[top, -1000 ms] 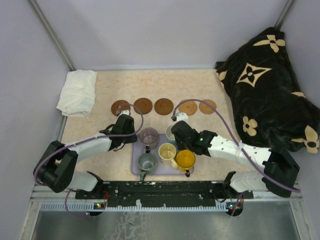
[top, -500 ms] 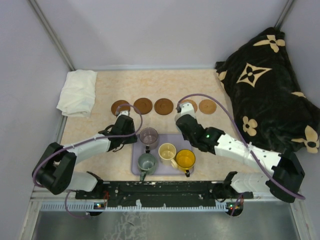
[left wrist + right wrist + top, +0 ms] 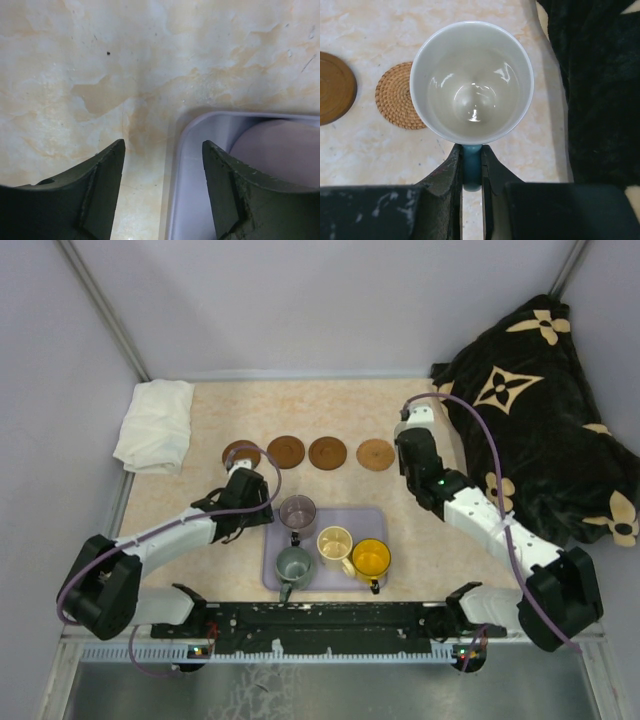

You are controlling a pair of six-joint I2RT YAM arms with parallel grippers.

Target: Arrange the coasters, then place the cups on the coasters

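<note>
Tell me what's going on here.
The right gripper holds a light blue mug with a white inside by its handle at the right end of a row of round brown coasters, beside the black floral cushion. The left gripper hangs open and empty at the corner of the lavender rectangular tray, where four other small handled mugs sit. No coaster in view carries a mug yet.

Purple cup [image 3: 280,150] half out of frame; L-most coaster [image 3: 233,452] partly behind L arm [image 3: 185,530].
</note>
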